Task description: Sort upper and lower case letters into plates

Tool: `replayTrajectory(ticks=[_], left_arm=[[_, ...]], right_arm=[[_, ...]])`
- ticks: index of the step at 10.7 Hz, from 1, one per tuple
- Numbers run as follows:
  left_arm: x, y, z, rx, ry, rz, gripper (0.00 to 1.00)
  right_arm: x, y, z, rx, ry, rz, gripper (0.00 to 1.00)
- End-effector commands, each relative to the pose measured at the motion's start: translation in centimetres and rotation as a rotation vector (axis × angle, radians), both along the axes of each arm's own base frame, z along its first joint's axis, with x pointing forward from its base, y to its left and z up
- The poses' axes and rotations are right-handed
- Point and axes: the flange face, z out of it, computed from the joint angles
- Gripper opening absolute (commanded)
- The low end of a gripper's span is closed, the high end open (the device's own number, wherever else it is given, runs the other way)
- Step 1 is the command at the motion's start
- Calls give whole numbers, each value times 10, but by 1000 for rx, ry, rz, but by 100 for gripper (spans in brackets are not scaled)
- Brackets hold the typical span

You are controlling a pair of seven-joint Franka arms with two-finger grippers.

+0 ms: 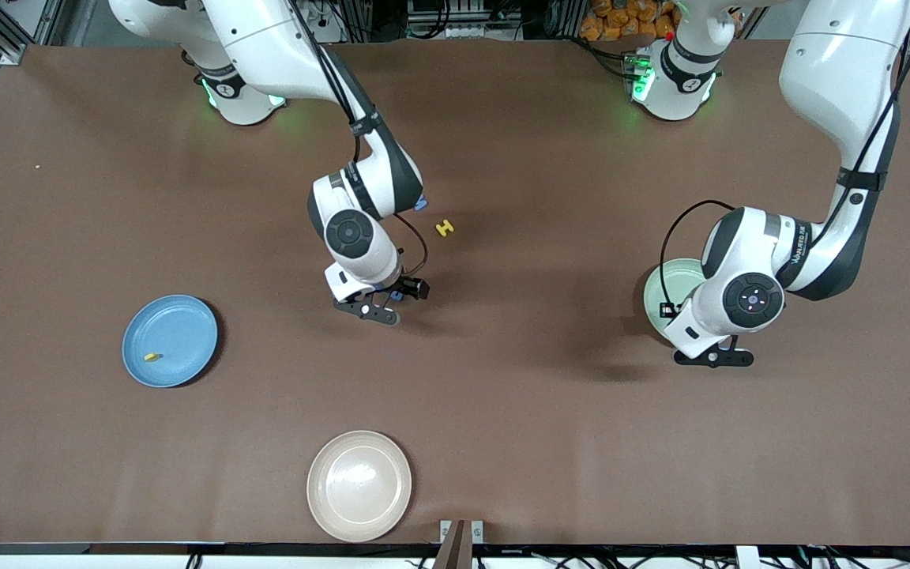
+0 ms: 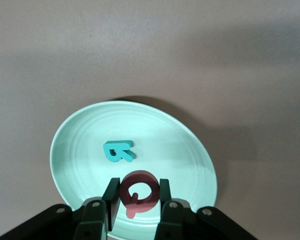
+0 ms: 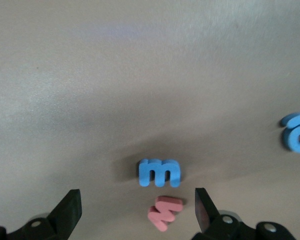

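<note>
My left gripper (image 2: 138, 190) is shut on a red-pink letter Q (image 2: 140, 176), held just above the mint green plate (image 2: 75, 145). A teal letter (image 2: 119, 151) lies in that plate. In the front view the left gripper (image 1: 714, 357) hangs over the mint plate (image 1: 660, 292). My right gripper (image 3: 136, 202) is open over the table, with a pink letter (image 3: 164, 211) lying between its fingers and a blue m (image 3: 159, 172) just past them. A blue a (image 3: 297, 131) lies to one side. The blue plate (image 1: 171, 340) holds a yellow letter (image 1: 152, 357). The right gripper (image 1: 376, 308) is low over mid-table.
A yellow H (image 1: 445, 227) lies on the brown table beside the right arm's wrist. A beige plate (image 1: 359, 484) sits near the table edge closest to the front camera. Both arm bases stand along the edge farthest from that camera.
</note>
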Motion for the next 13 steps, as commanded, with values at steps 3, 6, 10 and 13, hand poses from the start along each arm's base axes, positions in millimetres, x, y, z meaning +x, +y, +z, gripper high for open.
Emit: replayTrajectory(ticks=[3,6,10,13], left_arm=[[-12,33,-10,-93,15,-30,0],[-14,38,-19,-96,30,-15,31],[-16,27,-7,-94,23,-26,100],[-25,-18,10,-135,26,9,100]], right_arm=[[-14,-1,-18,6,23,-72,100],[-15,-4,-21,-8,20,-71,100],[-10,-8,-25,-54,-27,-18,100],[-10,-8,-37,-61,-52,-28,100]])
